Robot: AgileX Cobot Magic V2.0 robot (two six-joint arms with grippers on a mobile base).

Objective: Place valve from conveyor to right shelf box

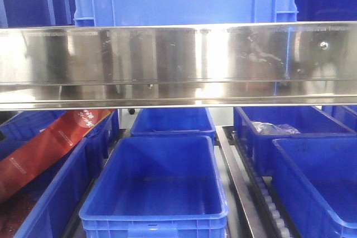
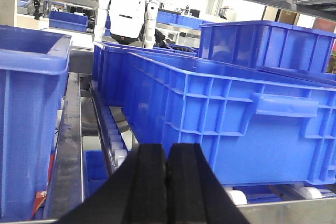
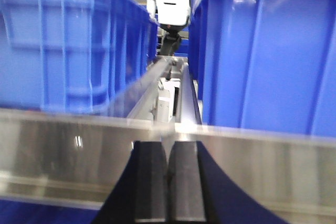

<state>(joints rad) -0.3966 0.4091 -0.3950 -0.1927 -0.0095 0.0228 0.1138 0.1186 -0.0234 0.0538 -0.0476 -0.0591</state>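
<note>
Two grippers, left and right, jaws pressed together, holding nothing; beyond them, several blue shelf boxes and several steel rails.

Only the pincers of the robot's own body show, one in each wrist view. The left pincer is matt black, with two flat, rectangular pads whose inner edges are faintly ribbed, widening at the base into a dark, sloping body. The right pincer looks much the same: two plain black slab-shaped fingers with smooth faces, flanked by a curved dark navy housing, with no cables, screws or markings visible on either.
</note>
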